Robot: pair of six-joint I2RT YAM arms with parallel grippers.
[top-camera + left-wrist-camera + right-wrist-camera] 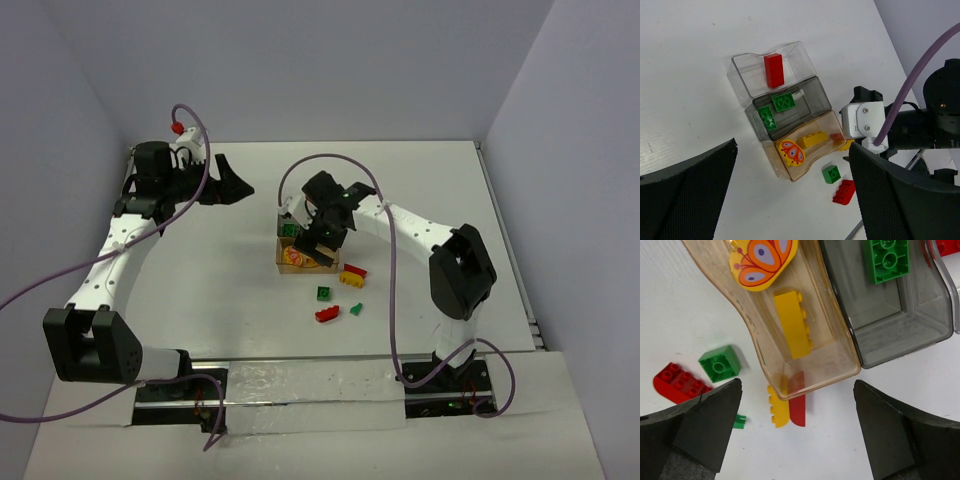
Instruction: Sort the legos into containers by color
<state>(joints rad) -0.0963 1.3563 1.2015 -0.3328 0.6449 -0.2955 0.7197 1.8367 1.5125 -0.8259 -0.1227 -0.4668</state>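
Just beside the end wall of the amber container [820, 382], the yellow-and-red lego [787, 412] lies on the tabletop [685, 315], centred under the right tool [797, 390], whose fingers [690, 435] stand wide apart and empty on either side. Its long axis runs crosswise to the line joining those fingers, so they would likely close on its narrow sides. The left tool [228, 187], likewise open, hangs well away.

The right end effector [318, 243] blocks access above the amber translucent plastic tray [816, 158]. Its near side is obstructed by small loose plastic bricks [327, 314]; bare white surface [200, 290] lies left of it.
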